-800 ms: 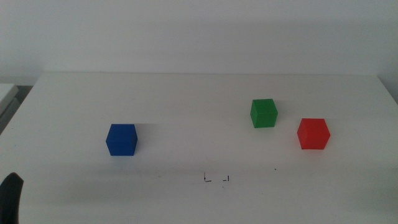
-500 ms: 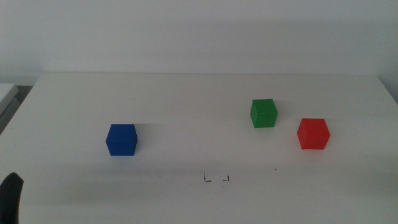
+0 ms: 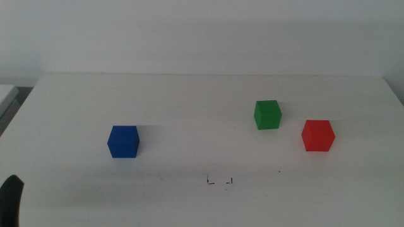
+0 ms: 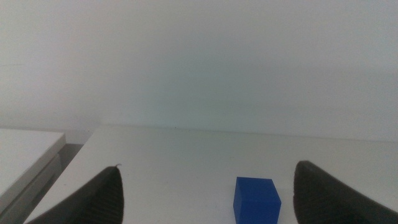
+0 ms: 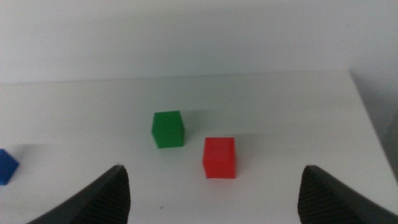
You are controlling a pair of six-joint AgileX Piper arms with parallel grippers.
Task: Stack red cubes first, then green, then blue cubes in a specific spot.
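The red cube [image 3: 317, 135] sits on the white table at the right, with the green cube [image 3: 267, 115] just left of and behind it. The blue cube [image 3: 123, 141] sits alone at the left. The spot's two black corner marks [image 3: 219, 181] lie near the front middle, bare. My left gripper [image 4: 205, 202] is open, well above the table at the front left corner, facing the blue cube [image 4: 257, 199]; only a dark tip [image 3: 11, 200] shows in the middle view. My right gripper [image 5: 214, 199] is open, out of the middle view, facing the red cube [image 5: 219, 157] and green cube [image 5: 168, 129].
A lone black speck [image 3: 280, 171] lies right of the marks. The table [image 3: 202, 94] ends at a white wall behind. A pale shelf edge [image 3: 7, 94] stands off the table's far left corner.
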